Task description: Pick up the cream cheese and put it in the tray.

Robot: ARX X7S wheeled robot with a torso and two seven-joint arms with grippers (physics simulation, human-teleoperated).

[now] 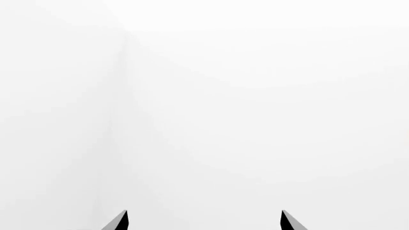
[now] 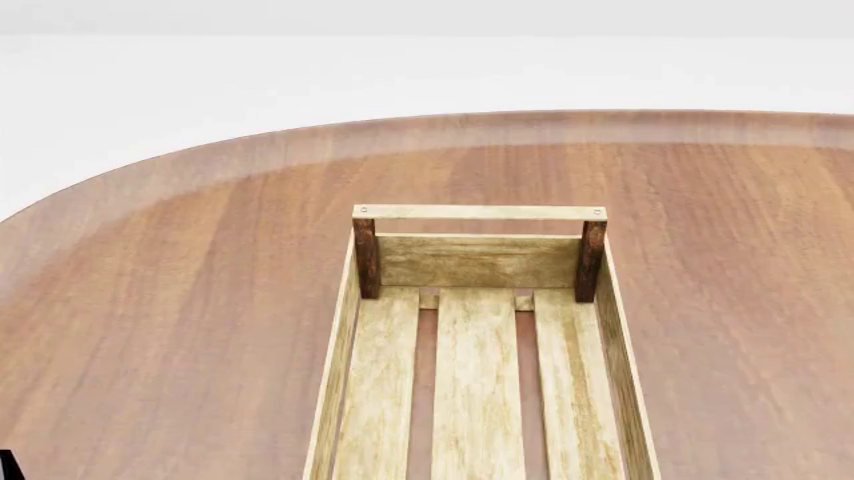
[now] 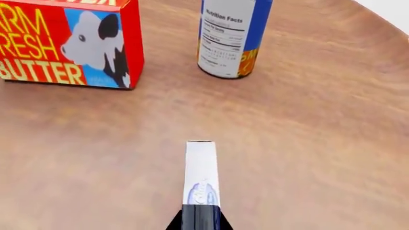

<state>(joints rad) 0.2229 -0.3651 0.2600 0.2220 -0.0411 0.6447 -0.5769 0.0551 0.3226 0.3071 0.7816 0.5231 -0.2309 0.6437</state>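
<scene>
The cream cheese [image 3: 201,167], a thin white box with a blue logo, shows edge-on in the right wrist view. My right gripper [image 3: 200,219] is shut on its near end, and the box sticks out forward over the brown table. The tray [image 2: 477,213], a long crate of pale slats with dark corner posts, lies in the middle of the head view with nothing inside it. My left gripper [image 1: 204,221] is open, its two dark fingertips wide apart against plain white background. The right gripper and the cream cheese are out of the head view.
A red butter box [image 3: 67,45] and a blue-orange can [image 3: 230,38] stand on the round wooden table [image 3: 307,143] beyond the held box. The table's curved far edge [image 2: 400,125] shows in the head view. A dark tip [image 2: 8,466] pokes in at that view's lower left corner.
</scene>
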